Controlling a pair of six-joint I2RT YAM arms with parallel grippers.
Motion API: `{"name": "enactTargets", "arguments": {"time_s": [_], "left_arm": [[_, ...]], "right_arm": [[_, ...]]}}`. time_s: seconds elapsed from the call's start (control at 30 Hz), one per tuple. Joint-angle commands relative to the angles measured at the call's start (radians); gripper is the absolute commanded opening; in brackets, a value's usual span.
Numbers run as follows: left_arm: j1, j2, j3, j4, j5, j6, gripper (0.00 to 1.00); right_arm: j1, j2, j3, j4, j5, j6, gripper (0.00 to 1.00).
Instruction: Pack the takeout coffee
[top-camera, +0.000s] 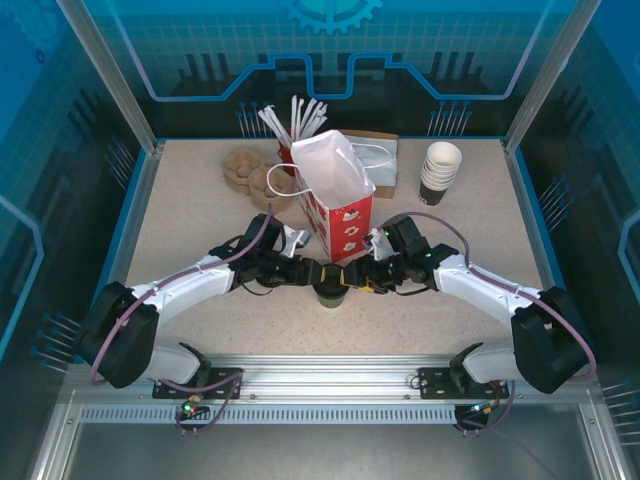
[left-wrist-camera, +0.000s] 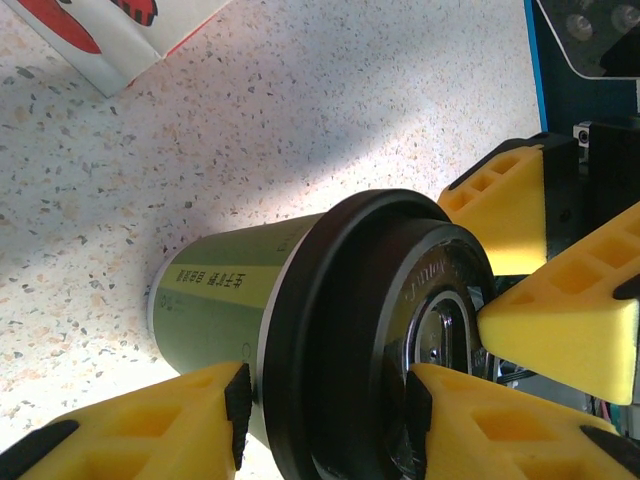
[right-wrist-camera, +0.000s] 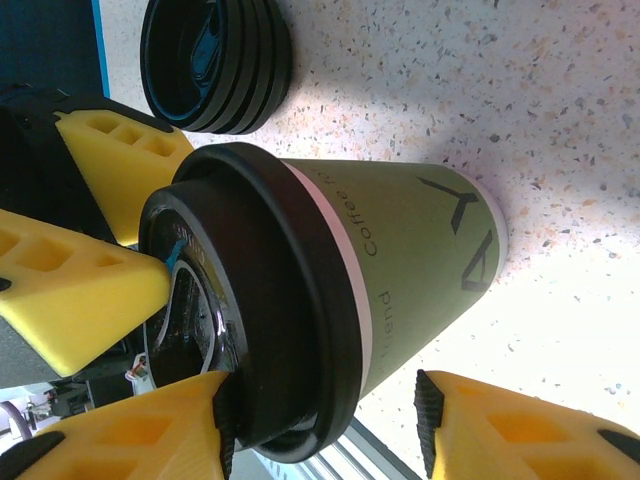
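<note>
Coffee (top-camera: 330, 293) upright just in front of the bag (top-camera: 338, 200), left gripper (top-camera: 308, 276) and right gripper (top-camera: 360, 279) closing it in from either side of the bag's front. The right wrist shows its jaws spread, one pad on the lid (right-wrist-camera: 290, 300) and the other finger (right-wrist-camera: 520, 435) clear of the cup wall, plus a lid stack (right-wrist-camera: 215, 65). The left wrist catches the bag's corner and its jaws straddling the lid rim, but I cannot tell if they are pinching.

One takeout coffee (right-wrist-camera: 400, 270), one paper bag (top-camera: 335, 190), one cup stack (top-camera: 440, 172), one lid stack (right-wrist-camera: 215, 65).
</note>
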Motion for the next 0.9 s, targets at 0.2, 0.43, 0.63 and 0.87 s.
{"name": "enactTargets", "arguments": {"time_s": [0.2,0.43,0.63,0.87], "left_arm": [[-0.008,0.001,0.004,-0.160,-0.076,0.011,0.52],[-0.008,-0.020,0.055,-0.194,-0.079,0.013,0.55],[-0.008,-0.031,0.054,-0.200,-0.085,0.008,0.54],[-0.008,-0.055,0.066,-0.222,-0.092,0.002,0.54]], "right_arm": [[0.001,0.041,-0.008,-0.058,0.041,0.002,0.52],[0.031,0.053,0.018,-0.046,0.053,0.034,0.52],[0.061,0.054,0.029,-0.029,0.069,0.060,0.51],[0.087,0.071,0.029,0.007,0.075,0.087,0.49]]}}
